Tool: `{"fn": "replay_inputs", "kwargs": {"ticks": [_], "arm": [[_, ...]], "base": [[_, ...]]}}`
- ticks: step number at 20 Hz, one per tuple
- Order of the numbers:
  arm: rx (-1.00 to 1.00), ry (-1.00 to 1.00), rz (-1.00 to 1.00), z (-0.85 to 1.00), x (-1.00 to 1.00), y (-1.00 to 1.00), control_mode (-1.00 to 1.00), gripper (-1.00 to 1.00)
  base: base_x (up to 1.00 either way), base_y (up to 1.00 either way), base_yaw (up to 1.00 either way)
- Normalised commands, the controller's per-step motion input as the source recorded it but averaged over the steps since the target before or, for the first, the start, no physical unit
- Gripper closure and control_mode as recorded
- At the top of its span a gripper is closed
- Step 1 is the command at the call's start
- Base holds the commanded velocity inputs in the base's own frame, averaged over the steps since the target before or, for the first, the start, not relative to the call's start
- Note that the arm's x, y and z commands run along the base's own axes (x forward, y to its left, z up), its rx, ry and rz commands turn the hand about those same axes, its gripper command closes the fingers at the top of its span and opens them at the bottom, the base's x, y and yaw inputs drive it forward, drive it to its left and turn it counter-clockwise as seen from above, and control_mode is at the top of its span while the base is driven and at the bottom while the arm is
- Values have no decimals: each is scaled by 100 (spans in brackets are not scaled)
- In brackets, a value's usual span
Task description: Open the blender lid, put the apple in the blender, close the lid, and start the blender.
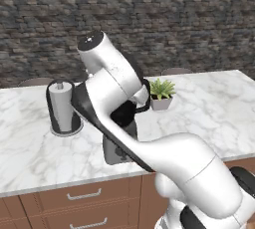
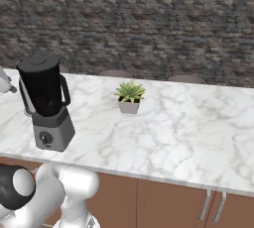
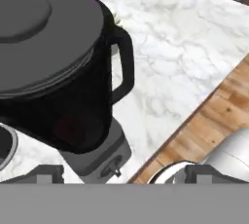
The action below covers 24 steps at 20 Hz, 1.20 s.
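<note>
The blender (image 2: 54, 130) stands upright on the desk (image 2: 173, 133), ahead of the gripper (image 3: 122, 174) and toward the left of the hand view. Its jar (image 2: 39, 90) is black, glossy and translucent, tapering downward, with a thick looped side handle (image 3: 127, 65). The blender lid (image 3: 73, 47), a matte dark grey disc with a low raised round knob, sits on the jar's top, beyond the fingertips. Low inside the jar, ahead of the gripper, a dim dark-red patch shows through the wall; it looks like the apple (image 3: 70, 126), its outline too murky to trace. Below is a boxy grey base with a round dark dial (image 2: 45, 138).

The gripper's two dark fingers stand wide apart, with nothing between them.

The desk is pale marble with soft grey veins, reaching out beyond the gripper. Farther off, past the jar from the gripper, a spiky green plant (image 2: 130, 93) sits in a tapered grey pot (image 2: 129, 105). Brown panelled drawers (image 1: 84, 200) lie under the desk; rough dark stone covers the wall (image 1: 149, 19).

In the left base view the white arm (image 1: 189, 163) rises from the lower right, slants up across the blender and bends sharply at its upper end.
</note>
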Motion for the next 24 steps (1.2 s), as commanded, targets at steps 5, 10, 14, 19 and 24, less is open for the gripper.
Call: {"fn": "replay_inputs", "kwargs": {"ticks": [5, 10, 14, 19, 24], "arm": [[-25, -9, -46, -100, -84, 31, -100, -100], [-21, -3, -48, -100, -38, 14, -100, -100], [-16, 0, -31, -98, 1, -19, -100, -100], [-15, 0, -17, -93, 13, -19, -100, -100], [-3, -4, 0, -76, 8, -13, -100, -100]], "base": [[0, 0, 0], [0, 0, 0], [0, 0, 0], [0, 0, 0], [0, 0, 0]]}}
